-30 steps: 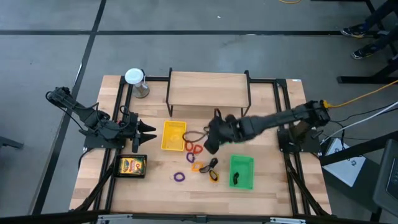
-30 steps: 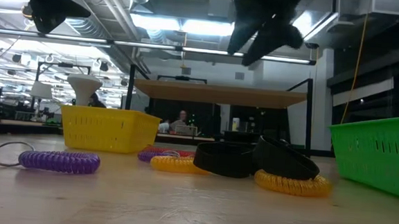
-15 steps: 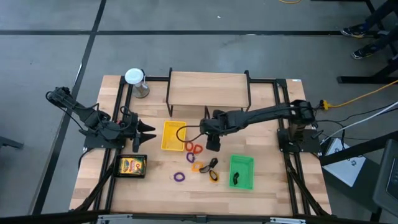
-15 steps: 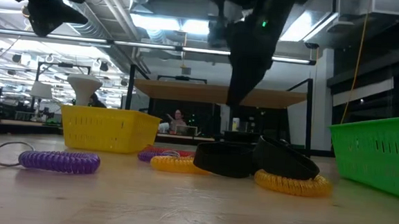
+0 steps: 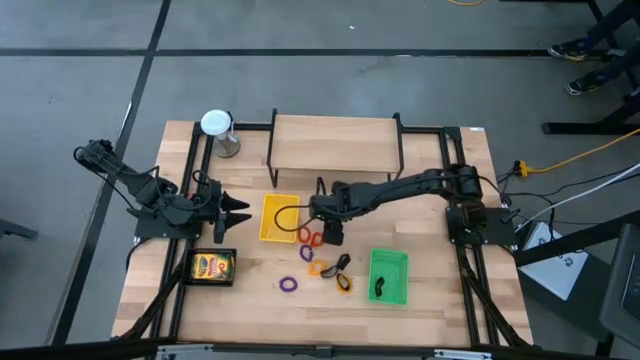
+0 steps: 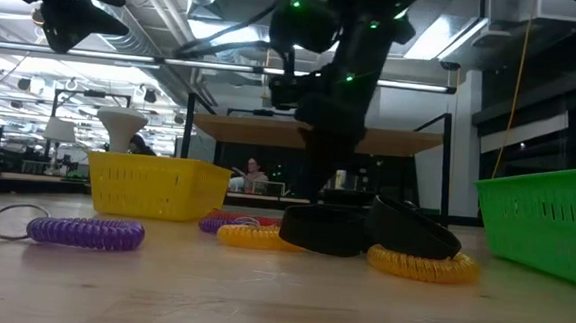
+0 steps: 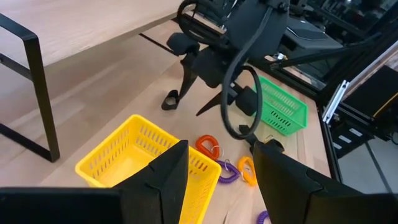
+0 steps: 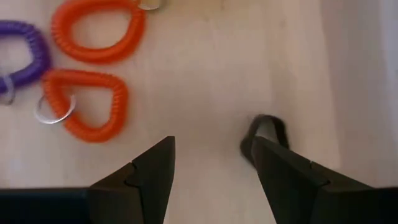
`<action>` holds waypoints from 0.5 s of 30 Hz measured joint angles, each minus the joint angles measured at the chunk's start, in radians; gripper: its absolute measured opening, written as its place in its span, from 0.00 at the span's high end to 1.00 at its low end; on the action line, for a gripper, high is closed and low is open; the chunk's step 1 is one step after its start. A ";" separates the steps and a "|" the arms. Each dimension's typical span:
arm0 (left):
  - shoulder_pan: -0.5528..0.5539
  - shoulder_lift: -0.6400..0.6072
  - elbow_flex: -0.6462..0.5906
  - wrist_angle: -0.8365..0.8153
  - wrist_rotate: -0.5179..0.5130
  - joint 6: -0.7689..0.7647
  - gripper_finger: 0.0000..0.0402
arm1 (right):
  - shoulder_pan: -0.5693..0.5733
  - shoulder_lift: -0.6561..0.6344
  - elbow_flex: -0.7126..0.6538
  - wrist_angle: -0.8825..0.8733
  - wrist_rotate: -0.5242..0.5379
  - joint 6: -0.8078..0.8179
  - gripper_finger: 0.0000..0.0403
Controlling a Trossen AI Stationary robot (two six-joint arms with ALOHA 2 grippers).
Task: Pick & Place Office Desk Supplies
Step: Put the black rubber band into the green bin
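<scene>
Right wrist view: the right pincer (image 8: 211, 165) hangs with its two dark fingers spread and empty above the bare wooden desk (image 8: 205, 74). A small black clip (image 8: 266, 132) lies just beyond one fingertip, not between the jaws. Farther out from that pincer, two orange coil rings (image 8: 93, 102) lie side by side, one carrying a metal key ring, and a purple coil ring (image 8: 28, 59) sits beside them at the frame edge.

In the high view the right pincer (image 5: 332, 233) points down next to the orange rings (image 5: 312, 238), with the yellow tray (image 5: 279, 219) just to its side toward the left arm. On the pincer's front-edge side lie another purple ring (image 5: 289, 285), a yellow-orange ring (image 5: 318, 268) and black clips (image 5: 343, 264); the green tray (image 5: 389, 277) holds one dark piece. Well away, the left pincer (image 5: 235, 207) waits with fingers parted and empty beside the yellow tray, a yellow printed box (image 5: 211, 267) resting in the black tray (image 5: 187, 268) near it.
</scene>
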 joint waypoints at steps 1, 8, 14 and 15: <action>0.000 0.000 0.000 0.000 0.000 -0.004 0.56 | -0.003 0.004 0.007 -0.007 0.005 0.000 0.46; 0.000 0.001 0.000 -0.002 0.003 -0.014 0.56 | -0.034 0.010 0.034 -0.036 0.023 0.008 0.46; 0.000 0.001 0.000 -0.001 0.003 -0.015 0.56 | -0.053 0.010 0.034 -0.078 0.019 0.046 0.46; 0.000 0.001 0.000 -0.001 0.002 -0.015 0.56 | -0.053 0.010 0.034 -0.078 0.019 0.047 0.46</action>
